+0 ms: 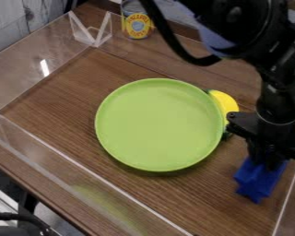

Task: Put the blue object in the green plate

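Observation:
The green plate (pixel 157 124) lies flat in the middle of the wooden table. To its right, near the front right corner, the blue object (pixel 257 181) stands on the table just off the plate's rim. My gripper (pixel 265 162) comes straight down on the block's top, and its black fingers are drawn in against it, shut on the blue object. The block's upper end is hidden by the fingers. Its lower part rests on the wood.
A yellow banana-like piece (pixel 225 101) lies against the plate's right rim, behind the gripper. Clear plastic walls (pixel 27 138) fence the table. A yellow can (pixel 137 25) and a clear stand (pixel 91 32) sit at the back.

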Motion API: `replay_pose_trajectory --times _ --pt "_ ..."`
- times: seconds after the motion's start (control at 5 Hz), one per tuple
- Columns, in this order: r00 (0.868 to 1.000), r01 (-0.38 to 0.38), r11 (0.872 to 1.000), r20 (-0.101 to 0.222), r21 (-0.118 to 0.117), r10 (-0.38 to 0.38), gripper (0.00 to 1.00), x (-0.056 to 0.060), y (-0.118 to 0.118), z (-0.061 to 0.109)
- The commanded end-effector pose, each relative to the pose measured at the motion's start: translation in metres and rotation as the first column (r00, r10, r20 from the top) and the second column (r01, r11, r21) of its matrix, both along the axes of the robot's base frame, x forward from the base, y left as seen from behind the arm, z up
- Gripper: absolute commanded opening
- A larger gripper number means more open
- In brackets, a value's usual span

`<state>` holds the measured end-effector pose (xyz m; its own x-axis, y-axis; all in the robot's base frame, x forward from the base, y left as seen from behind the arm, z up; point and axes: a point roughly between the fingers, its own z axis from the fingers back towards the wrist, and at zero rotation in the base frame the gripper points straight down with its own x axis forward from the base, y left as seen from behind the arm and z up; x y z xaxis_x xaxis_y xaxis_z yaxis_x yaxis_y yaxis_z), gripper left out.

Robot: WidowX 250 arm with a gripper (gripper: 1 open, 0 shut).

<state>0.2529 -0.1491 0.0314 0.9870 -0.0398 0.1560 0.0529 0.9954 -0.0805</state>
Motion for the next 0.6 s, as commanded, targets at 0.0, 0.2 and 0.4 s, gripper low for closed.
replay_pose_trajectory --times 0.0,0.2,0.4 --pt "0.995 0.006 0.997 -0.097 0.072 0.001 0.00 -0.023 0.016 -0.015" --pt "0.996 0.014 0.996 -0.094 0.085 -0.006 0.00 -0.024 0.019 -0.003" --pt "0.996 0.022 0.995 -0.089 0.097 -0.013 0.00 -0.025 0.023 0.009"
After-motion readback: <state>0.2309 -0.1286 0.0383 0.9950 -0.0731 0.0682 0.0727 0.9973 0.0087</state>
